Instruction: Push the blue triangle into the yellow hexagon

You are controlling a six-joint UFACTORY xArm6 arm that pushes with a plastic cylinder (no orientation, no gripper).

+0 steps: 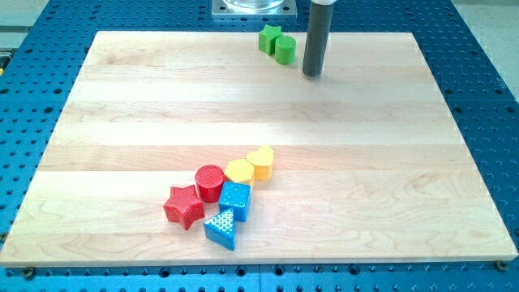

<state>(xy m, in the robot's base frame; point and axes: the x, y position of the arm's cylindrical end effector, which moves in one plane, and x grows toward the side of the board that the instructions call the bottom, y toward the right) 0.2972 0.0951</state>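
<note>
The blue triangle (pixel 220 228) lies near the view's bottom, left of centre, touching the blue cube (pixel 234 200) just above it. The yellow hexagon (pixel 239 171) sits above the blue cube, between the red cylinder (pixel 209 182) on its left and the yellow heart (pixel 260 161) on its right. My tip (pixel 313 75) is far off near the view's top, just right of the green blocks, well away from the triangle and the hexagon.
A red star (pixel 184 206) lies left of the blue cube and triangle. A green star (pixel 270 38) and a green cylinder (pixel 285 49) stand together at the board's top edge. The wooden board (pixel 405 162) rests on a blue perforated table.
</note>
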